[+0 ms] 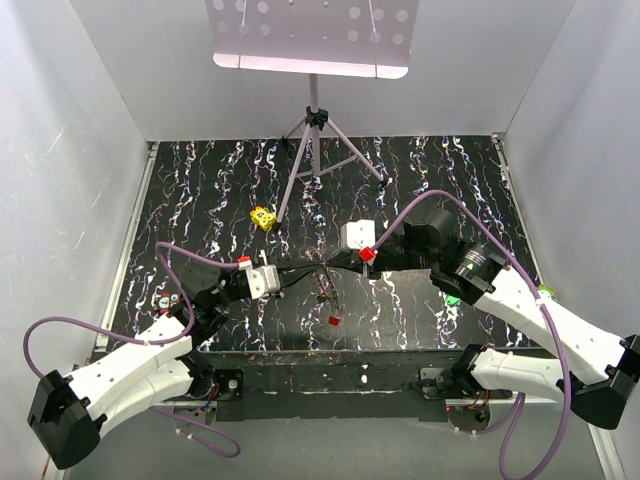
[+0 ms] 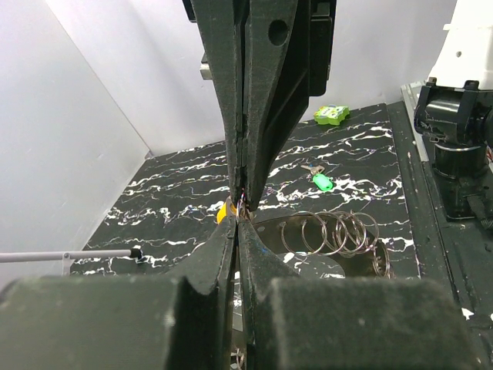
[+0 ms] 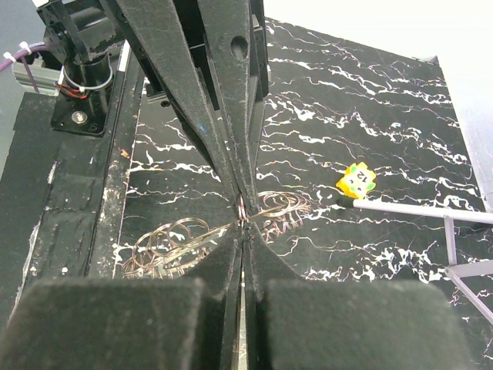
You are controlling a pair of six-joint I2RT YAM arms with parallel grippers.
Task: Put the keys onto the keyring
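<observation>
Tip to tip, your left claw and right claw are both pinched shut on the keyring wire, its loops sagging toward the tabletop. The red key hangs from the wire, between both arms; the green key sits by the right arm, nearer it.

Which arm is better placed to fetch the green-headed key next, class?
Probably the right. The green-headed key lies beside the right arm, well away from the left gripper. Both grippers are shut on the keyring, so the right gripper must let go first.
</observation>
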